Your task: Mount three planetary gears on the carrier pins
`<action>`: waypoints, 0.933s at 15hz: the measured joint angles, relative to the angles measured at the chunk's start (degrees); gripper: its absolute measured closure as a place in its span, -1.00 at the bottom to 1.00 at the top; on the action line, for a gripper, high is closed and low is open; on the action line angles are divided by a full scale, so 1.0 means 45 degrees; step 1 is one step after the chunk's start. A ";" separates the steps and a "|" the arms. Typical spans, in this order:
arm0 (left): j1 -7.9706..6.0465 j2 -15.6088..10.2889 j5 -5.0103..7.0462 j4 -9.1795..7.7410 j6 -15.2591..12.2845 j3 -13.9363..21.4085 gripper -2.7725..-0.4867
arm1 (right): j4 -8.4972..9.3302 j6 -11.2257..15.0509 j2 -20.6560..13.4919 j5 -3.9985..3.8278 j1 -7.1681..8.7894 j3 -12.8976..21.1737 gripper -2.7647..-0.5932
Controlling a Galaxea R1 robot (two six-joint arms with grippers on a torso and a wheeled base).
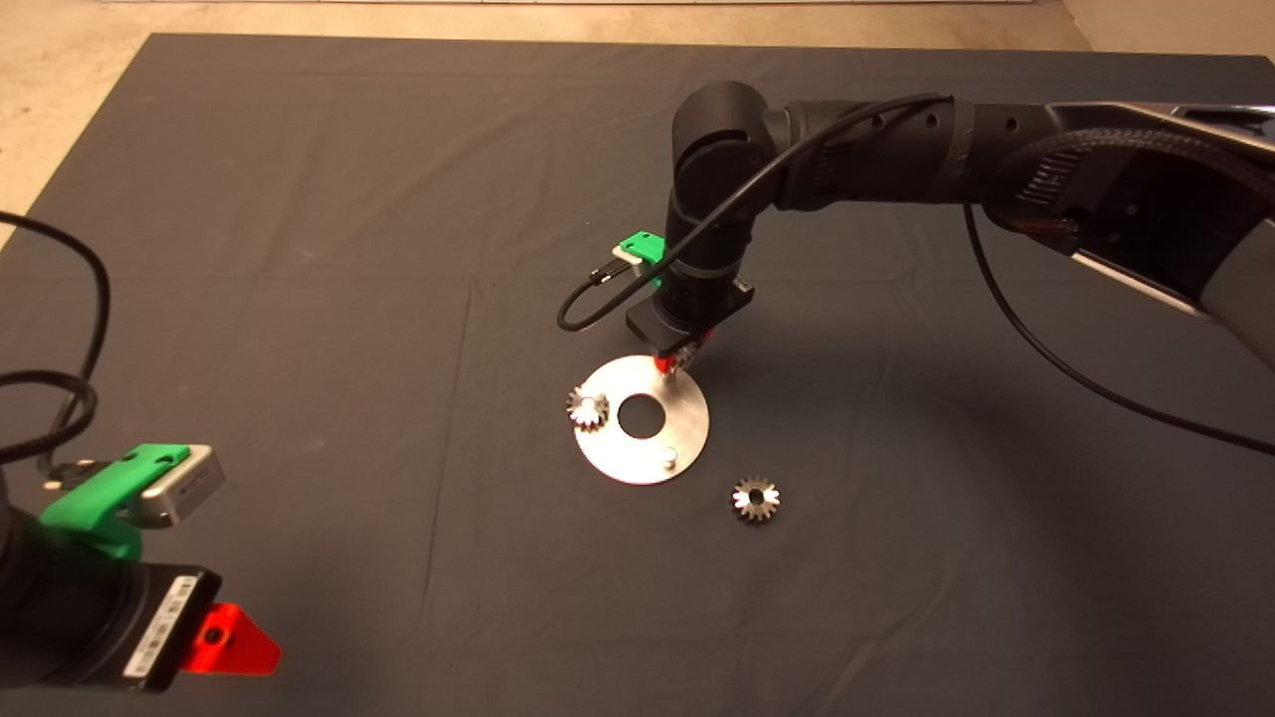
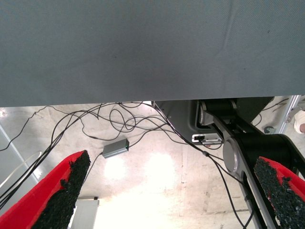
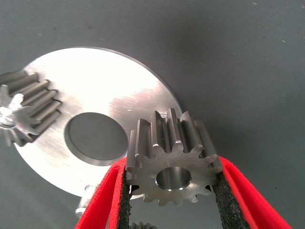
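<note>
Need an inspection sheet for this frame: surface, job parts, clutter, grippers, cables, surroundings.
Surface: dark mat, lightly creased.
Job's things: silver disc flat on the mat; one gear seated on the pin at its left edge; one bare pin near the front edge; a second gear held over the disc's far side; a third gear loose on the mat beside the disc.
Clutter: nothing seen.
Grippers: right gripper jaws shut on the second gear; left gripper parked at the mat's lower left, jaws open.
Cables: black cable hangs from the right arm.
Surroundings: pale floor with loose wires.
</note>
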 joint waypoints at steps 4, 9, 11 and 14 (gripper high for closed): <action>0.0005 0.0000 0.0000 0.0005 0.0001 0.0000 -0.77 | 0.0000 0.0000 0.0098 -0.0004 0.0000 0.0000 0.58; 0.0005 0.0000 0.0003 0.0005 0.0001 0.0000 -0.77 | 0.0000 0.0000 0.0092 0.0001 0.0000 0.0000 0.58; 0.0005 0.0000 0.0003 0.0005 0.0001 0.0000 -0.77 | 0.0000 0.0000 0.0092 0.0001 0.0000 0.0000 0.58; 0.0005 0.0000 0.0003 0.0005 0.0000 0.0005 -0.77 | 0.0005 -0.0005 0.0092 0.0001 -0.0004 0.0000 0.58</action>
